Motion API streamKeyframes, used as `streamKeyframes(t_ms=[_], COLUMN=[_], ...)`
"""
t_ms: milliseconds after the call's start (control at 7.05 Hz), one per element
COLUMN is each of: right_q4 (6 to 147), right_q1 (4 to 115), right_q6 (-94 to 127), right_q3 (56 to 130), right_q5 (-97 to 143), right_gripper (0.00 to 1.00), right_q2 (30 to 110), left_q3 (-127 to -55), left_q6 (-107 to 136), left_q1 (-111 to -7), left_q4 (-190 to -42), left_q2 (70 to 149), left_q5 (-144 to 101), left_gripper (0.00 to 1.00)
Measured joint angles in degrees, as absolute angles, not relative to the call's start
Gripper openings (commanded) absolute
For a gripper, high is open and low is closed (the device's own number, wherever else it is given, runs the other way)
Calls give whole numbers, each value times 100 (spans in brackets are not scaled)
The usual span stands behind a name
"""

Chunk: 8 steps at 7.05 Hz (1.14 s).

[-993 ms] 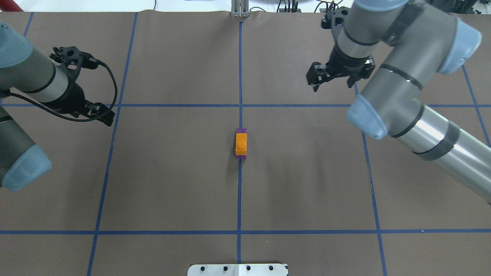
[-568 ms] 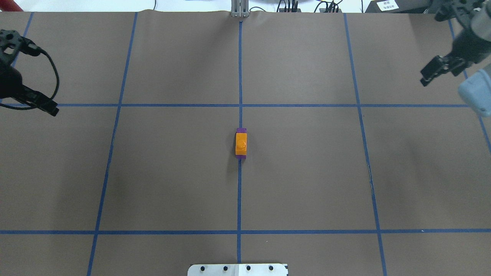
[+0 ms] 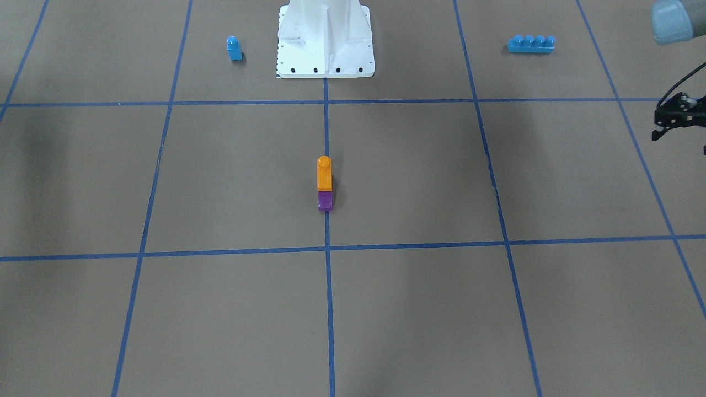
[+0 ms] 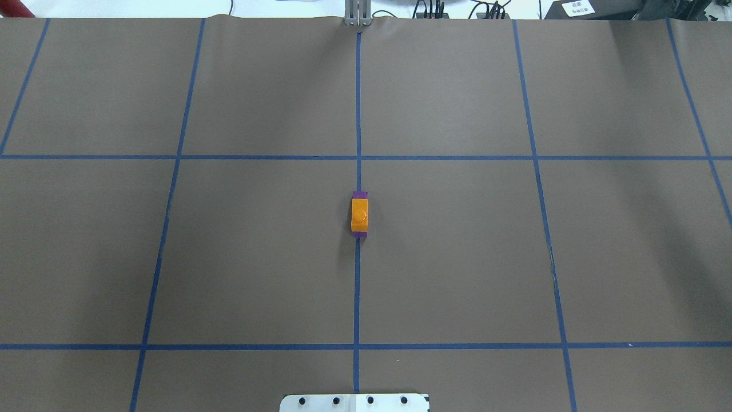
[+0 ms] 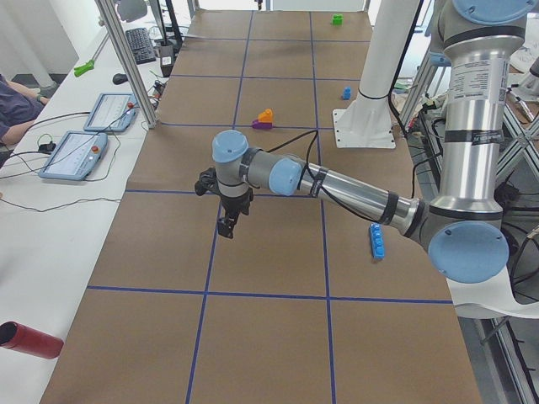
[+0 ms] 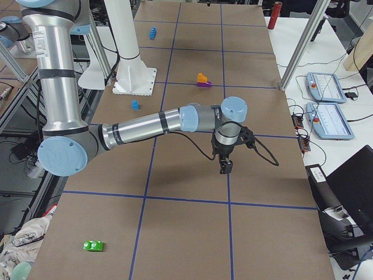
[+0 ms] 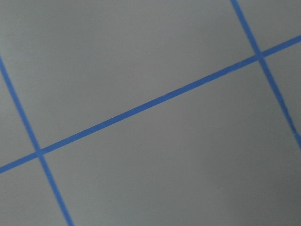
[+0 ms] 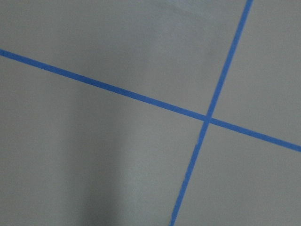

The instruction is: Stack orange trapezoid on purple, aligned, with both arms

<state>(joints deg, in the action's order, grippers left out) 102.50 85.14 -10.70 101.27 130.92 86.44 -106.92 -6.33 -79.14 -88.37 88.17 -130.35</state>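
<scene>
Starting on my left: the left pincer (image 5: 226, 224) hangs above bare surface (image 4: 229, 257), well apart from the bricks, and its wrist view shows only brown paper and blue tape (image 7: 141, 110). Only a sliver of it reaches the front view, but its jaws stand wide open, and I see nothing carried in it. Near my base (image 3: 325, 38) on that side lies a long blue brick (image 3: 531, 43), no part of this job. Now the centre, and here's the prize: the orange trapezoid (image 3: 324, 175) sits on top of the purple (image 3: 325, 200), right on the middle tape line, with nothing holding it. From overhead the orange covers the purple squarely, just a thin purple edge peeking out at each end, so I judge the stack made and lined up. Over to my right: the right pincer (image 6: 226, 165) hovers over bare surface too, well clear of the stack. It is seen only from the side, but its jaws are wide open. I'd call the stacking done; at most, parking is left.
</scene>
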Motion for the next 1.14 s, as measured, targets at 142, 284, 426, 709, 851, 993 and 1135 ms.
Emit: streamKeyframes(t_ms=[142, 284, 426, 709, 851, 993, 1135], right_q4=[10243, 10214, 10164, 9974, 9830, 9749, 9713], right_q1=[8711, 8809, 8853, 8871, 8868, 8864, 8858], right_q6=[-1086, -1086, -1040, -840, -744, -677, -645], right_q3=[10117, 10117, 10126, 10113, 10084, 10076, 10077], right_q5=[13116, 13114, 13111, 13107, 13110, 13112, 13115], right_gripper=[100, 100, 100, 100, 100, 100, 100], right_q2=[8904, 9142, 9297, 9389, 9396, 9395, 9388], left_q3=[-10425, -10239, -10152, -10083, -10091, -10061, -9998], left_q6=[-862, -932, -969, -998, -989, -999, -1007], left_q1=[-8291, -8531, -8674, -8808, -8845, -8857, -8858], left_q4=[-8977, -9061, -9096, -9149, -9135, -9128, -9148], left_q2=[8696, 8658, 8620, 8421, 8371, 8342, 8332], left_q5=[-13062, -13082, -13093, -13071, -13098, -13220, -13433], left_gripper=[100, 100, 100, 100, 100, 100, 100])
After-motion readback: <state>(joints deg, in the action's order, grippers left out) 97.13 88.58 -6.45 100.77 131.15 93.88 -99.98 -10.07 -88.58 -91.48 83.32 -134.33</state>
